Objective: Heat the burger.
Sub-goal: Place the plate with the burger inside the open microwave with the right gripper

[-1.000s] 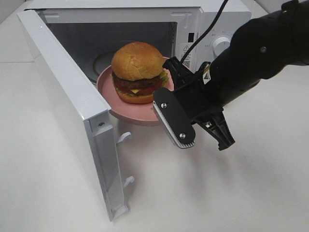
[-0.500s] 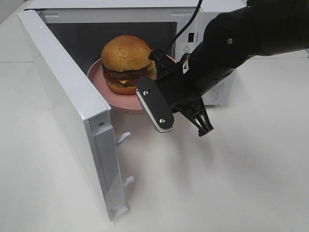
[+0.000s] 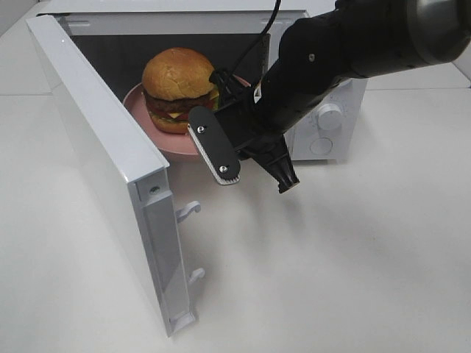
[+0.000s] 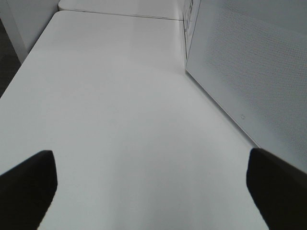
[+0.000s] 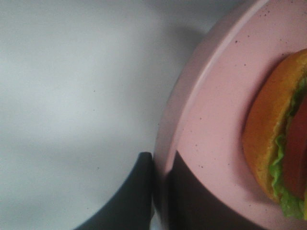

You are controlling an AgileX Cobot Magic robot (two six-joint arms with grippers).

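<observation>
The burger [image 3: 176, 82], golden bun over patty, red and green layers, sits on a pink plate [image 3: 138, 109] held level in the mouth of the open microwave [image 3: 327, 136]. My right gripper [image 3: 222, 92] is shut on the plate's rim on the side near the burger. In the right wrist view its two dark fingers [image 5: 136, 191] pinch the pink plate [image 5: 216, 115] edge, with the burger [image 5: 268, 139] just beyond. The right gripper [image 5: 160, 187] closes over that rim. My left gripper [image 4: 153, 191] stands open over bare table, nothing between its fingertips.
The microwave door [image 3: 103, 147] swings wide open toward the front left, its latch hooks [image 3: 190, 209] sticking out. The same door [image 4: 249, 72] shows beside the left gripper. A black cable [image 3: 261, 37] runs over the oven. The white table [image 3: 353, 265] lies in front.
The right arm has carried the plate and burger up and to the left, from in front of the opening into the microwave's mouth. The left gripper has stayed open.
</observation>
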